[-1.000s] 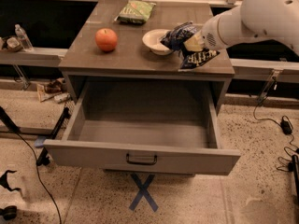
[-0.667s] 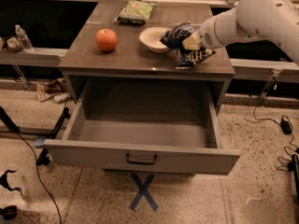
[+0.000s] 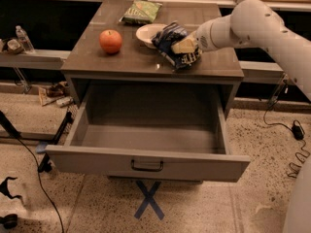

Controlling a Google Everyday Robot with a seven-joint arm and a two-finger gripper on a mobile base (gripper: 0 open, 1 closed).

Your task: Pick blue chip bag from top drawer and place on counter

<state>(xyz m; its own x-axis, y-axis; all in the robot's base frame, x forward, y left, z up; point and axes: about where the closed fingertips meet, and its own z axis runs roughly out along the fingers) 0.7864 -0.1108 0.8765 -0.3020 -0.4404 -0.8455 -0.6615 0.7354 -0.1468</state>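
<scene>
The blue chip bag [image 3: 170, 43] is dark navy with pale patches and sits over the right part of the counter [image 3: 126, 57], touching the white bowl's edge. My gripper [image 3: 183, 45] reaches in from the right on a white arm and is opening to let go of the bag. The bag's lower end looks to rest on the counter. The top drawer [image 3: 146, 161] is pulled fully open below, with nothing showing inside, and its dark handle [image 3: 146, 166] faces front.
A red apple [image 3: 111, 41] stands on the counter's left. A white bowl [image 3: 148, 34] sits behind the bag. A green chip bag [image 3: 141, 12] lies at the back. A blue X [image 3: 148, 199] marks the floor; cables lie left and right.
My gripper and the blue chip bag have shifted slightly left and back over the counter, closer to the bowl. The drawer and the apple have not moved.
</scene>
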